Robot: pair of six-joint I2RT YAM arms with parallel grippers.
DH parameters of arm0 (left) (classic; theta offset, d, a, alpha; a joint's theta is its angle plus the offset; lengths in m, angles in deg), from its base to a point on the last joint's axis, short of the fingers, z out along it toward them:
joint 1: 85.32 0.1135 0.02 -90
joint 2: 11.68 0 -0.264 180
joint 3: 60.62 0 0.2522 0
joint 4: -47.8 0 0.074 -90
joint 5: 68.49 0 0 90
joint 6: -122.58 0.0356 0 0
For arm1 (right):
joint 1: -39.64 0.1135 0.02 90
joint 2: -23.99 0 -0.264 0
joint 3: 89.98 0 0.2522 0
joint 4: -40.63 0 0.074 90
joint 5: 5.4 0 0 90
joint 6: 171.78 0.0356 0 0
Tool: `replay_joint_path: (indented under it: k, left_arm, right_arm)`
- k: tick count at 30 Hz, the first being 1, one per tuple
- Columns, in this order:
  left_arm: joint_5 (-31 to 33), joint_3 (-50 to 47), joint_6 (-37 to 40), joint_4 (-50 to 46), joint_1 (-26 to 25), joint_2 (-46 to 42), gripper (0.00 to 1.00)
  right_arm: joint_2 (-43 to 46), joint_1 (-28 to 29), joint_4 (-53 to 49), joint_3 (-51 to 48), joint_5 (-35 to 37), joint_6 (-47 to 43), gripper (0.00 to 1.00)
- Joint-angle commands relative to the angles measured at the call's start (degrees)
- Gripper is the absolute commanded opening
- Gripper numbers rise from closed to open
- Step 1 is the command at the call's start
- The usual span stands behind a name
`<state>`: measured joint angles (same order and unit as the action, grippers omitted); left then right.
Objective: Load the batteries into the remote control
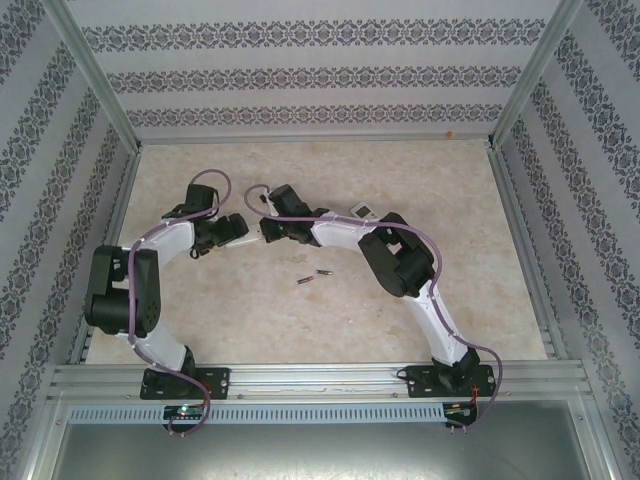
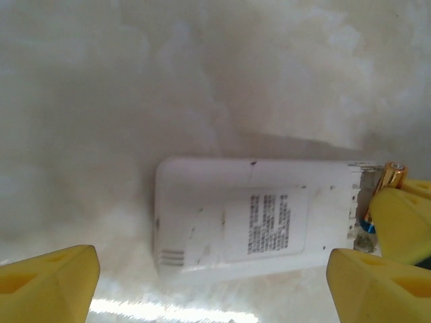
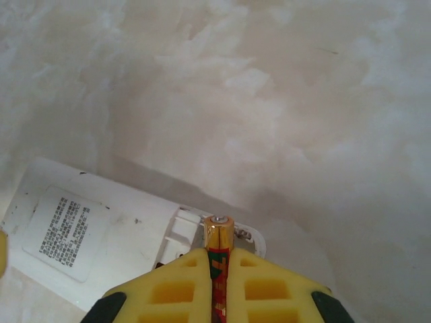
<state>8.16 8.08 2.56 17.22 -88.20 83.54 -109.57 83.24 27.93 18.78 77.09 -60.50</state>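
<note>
Tabletop (image 1: 400,320): right tool (image 3: 219,259) tips down, pinching battery (image 3: 219,232) over remote (image 3: 135,229).

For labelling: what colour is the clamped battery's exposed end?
Shiny gold, on the slim battery in the right gripper; right wrist view.

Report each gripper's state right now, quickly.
Left gripper: open, straddling the remote, not clamping it.
Right gripper: shut on a battery at the remote's open compartment.
</note>
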Motion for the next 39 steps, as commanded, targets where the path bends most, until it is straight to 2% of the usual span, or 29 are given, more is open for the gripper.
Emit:
replay_joint_path:
  k: [1, 10, 16, 24, 29, 36, 39]
  left_arm:
    - [-3.53, 2.44, 1.27, 2.75, 0.59, 2.94, 0.86]
    - [-4.85, 1.51, 0.31, 3.64, 0.59, 5.25, 0.69]
    - [-4.61, 0.59, 0.49, 3.64, 0.59, 4.98, 0.68]
    - [-4.48, 1.04, 0.72, 3.38, 0.59, 4.27, 0.67]
    - [-4.34, 1.66, 0.93, 2.71, 0.59, 4.27, 0.67]
    - [-3.85, 1.61, 1.28, 2.01, 0.59, 3.83, 0.66]
    - [-3.75, 1.66, 1.32, 1.8, 0.59, 3.91, 0.66]
  right_arm:
    - [1.63, -0.65, -0.98, -1.34, 1.44, 2.9, 0.12]
    - [3.27, -0.7, -1.84, -2.49, 3.51, 5.0, 0.18]
    - [5.63, -0.7, -2.38, -3.06, 3.62, 5.38, 0.26]
    - [7.81, -0.92, -3.84, -1.42, 3.86, 4.8, 0.27]
    - [4.4, -1.82, -8.04, 3.39, 2.01, 5.51, 0.27]
    - [-2.16, -1.93, -19.95, 15.09, -1.83, 4.35, 0.28]
    - [-4.06, -1.55, -23.78, 18.88, -1.35, 3.65, 0.29]
